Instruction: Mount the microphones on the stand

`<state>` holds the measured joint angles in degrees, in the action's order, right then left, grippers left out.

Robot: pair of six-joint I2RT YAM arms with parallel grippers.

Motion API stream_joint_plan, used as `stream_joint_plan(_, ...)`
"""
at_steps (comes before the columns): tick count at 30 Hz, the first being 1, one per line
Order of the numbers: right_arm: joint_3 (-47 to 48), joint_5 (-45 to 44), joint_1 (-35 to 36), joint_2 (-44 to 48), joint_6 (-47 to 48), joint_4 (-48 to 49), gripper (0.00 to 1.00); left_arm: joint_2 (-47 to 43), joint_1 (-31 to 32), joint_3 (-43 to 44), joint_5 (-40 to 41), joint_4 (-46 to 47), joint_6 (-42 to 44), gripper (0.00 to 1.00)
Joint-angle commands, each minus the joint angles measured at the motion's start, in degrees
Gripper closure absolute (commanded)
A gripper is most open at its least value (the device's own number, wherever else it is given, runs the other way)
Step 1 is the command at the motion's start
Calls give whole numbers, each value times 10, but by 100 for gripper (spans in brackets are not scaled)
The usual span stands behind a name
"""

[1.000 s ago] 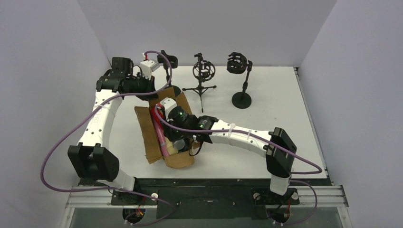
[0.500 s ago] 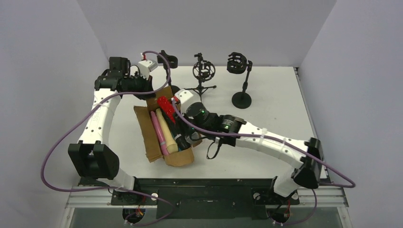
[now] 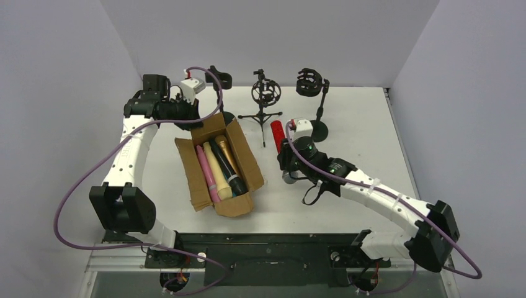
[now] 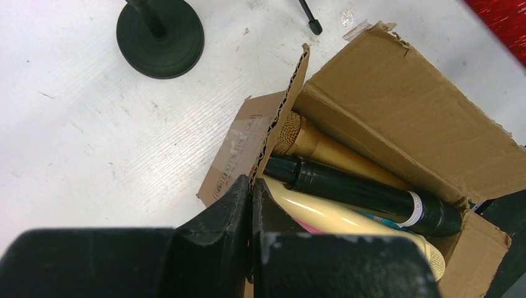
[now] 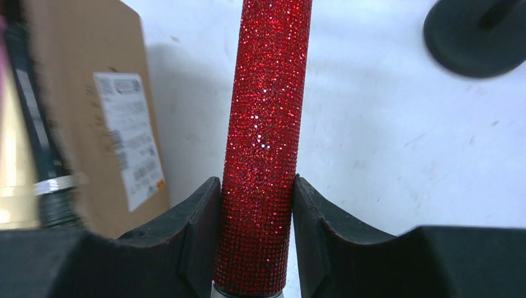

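Slippage is the main risk. The right gripper (image 5: pixel 255 183) is clamped partway closed around the red glitter microphone (image 5: pixel 267 93), with most of the shaft sticking out past the fingers. The beaded surface may give poor purchase, so I judge a quick swing could twist it in the grip or drop it.

In the overhead view this microphone (image 3: pixel 276 132) hangs over the table at centre, between the cardboard box (image 3: pixel 186 164) and the round-base stand (image 3: pixel 315 131), and close to the tripod stand (image 3: pixel 267 93). A careless approach could clip a tripod leg or tip the light stand. A tilted microphone would likely jam against the mount instead of seating.

The left gripper (image 4: pixel 251 186) is fully closed at the box's flap edge. Whether it pinches the cardboard cannot be told. If it does, any pull could drag the box.

Count:
- **Stands:** three, the third being a clip stand (image 3: pixel 218 77) at the upper left.
- **Held microphone:** one, the red one.
- **Microphones in the box:** four are plain, namely pink (image 3: pixel 205 171), cream (image 3: pixel 215 171), black (image 3: pixel 228 164) and gold (image 3: pixel 226 149). A teal sliver (image 4: pixel 378 217) underneath hints at a fifth.
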<state>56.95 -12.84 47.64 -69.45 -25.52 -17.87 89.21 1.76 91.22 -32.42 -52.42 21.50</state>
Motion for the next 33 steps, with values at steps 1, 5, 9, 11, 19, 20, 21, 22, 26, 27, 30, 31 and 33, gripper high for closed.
stream_joint_plan(1,-41,23,-2,-58,-90,90,100,-10,-1,28,-27,55,3,100)
stream_joint_plan(5,-31,71,4,-142,-129,152,100,-13,-1,27,-28,63,1,100)
stream_joint_plan(9,12,86,28,-222,-153,172,100,-10,-1,29,-25,59,6,100)
stream_joint_plan(11,28,86,37,-253,-174,173,100,-10,-1,31,-25,57,10,100)
stream_joint_plan(19,56,41,57,-332,-224,161,100,-13,0,31,-33,70,3,100)
stream_joint_plan(20,54,45,57,-338,-227,165,93,-13,0,31,-35,71,2,100)
stream_joint_plan(21,49,49,58,-340,-228,169,83,-13,0,31,-37,71,1,100)
stream_joint_plan(22,47,52,57,-342,-230,173,78,-14,0,30,-37,71,3,100)
stream_joint_plan(26,30,54,56,-334,-233,187,64,-17,0,28,-33,70,12,100)
stream_joint_plan(27,26,54,55,-331,-233,192,61,-17,0,28,-32,70,13,100)
stream_joint_plan(30,19,60,53,-321,-224,197,55,-18,0,28,-31,70,15,100)
stream_joint_plan(31,14,60,53,-318,-218,201,52,-18,0,28,-31,70,15,100)
stream_joint_plan(33,2,58,52,-298,-211,208,49,-18,0,28,-32,70,15,100)
